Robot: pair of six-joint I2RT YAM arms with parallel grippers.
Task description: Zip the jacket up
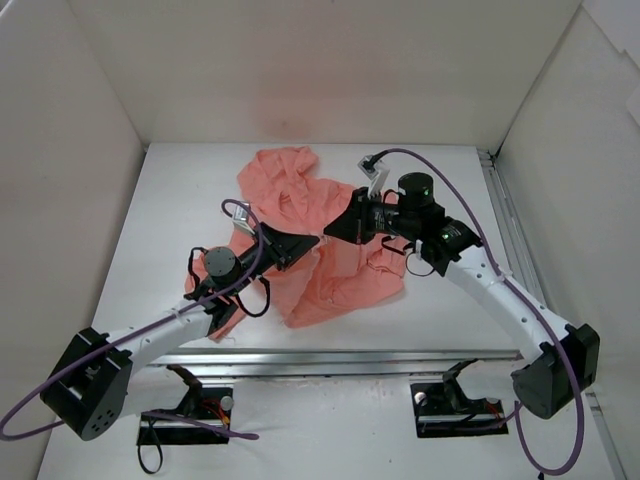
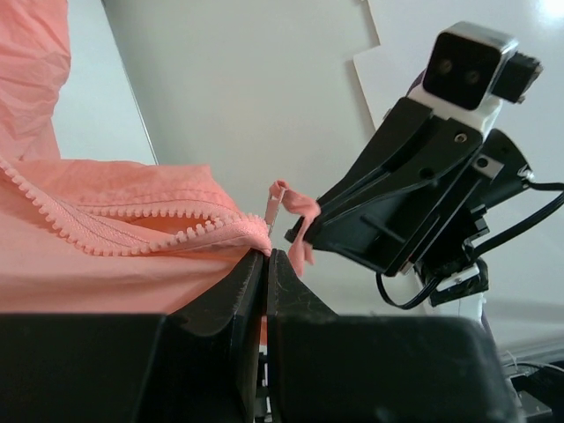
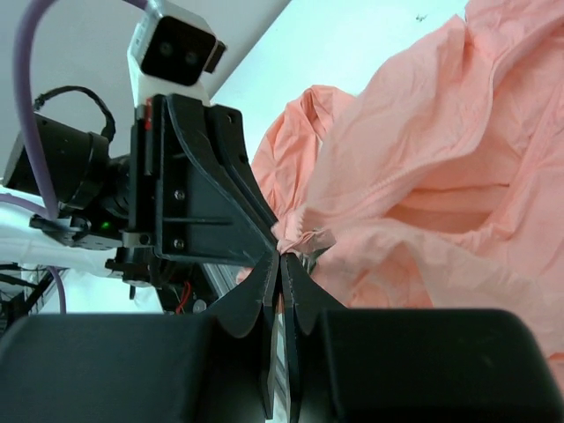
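Jacket of thin, salmon-pink, wrinkly cloth lies in a crumpled heap at the middle of the smooth white table, bunched into soft folds, with one lobe reaching toward the far wall.

On the left, the left arm, white with black joints and a looping purple cable, reaches in over the heap's near left edge. The left gripper, made of black wedge-shaped plastic fingers, is closed tight on the jacket, pinching the cloth right where the two rows of small knobbly zip teeth run together into a point. Just above that pinch a narrow pink strip curls up and loops over.

To the right of it, tip to tip with the left one, the right gripper is closed too, its tapered black fingers nipping the narrow pink strip at the same spot. Behind it the fabric billows in broad, matte creases.
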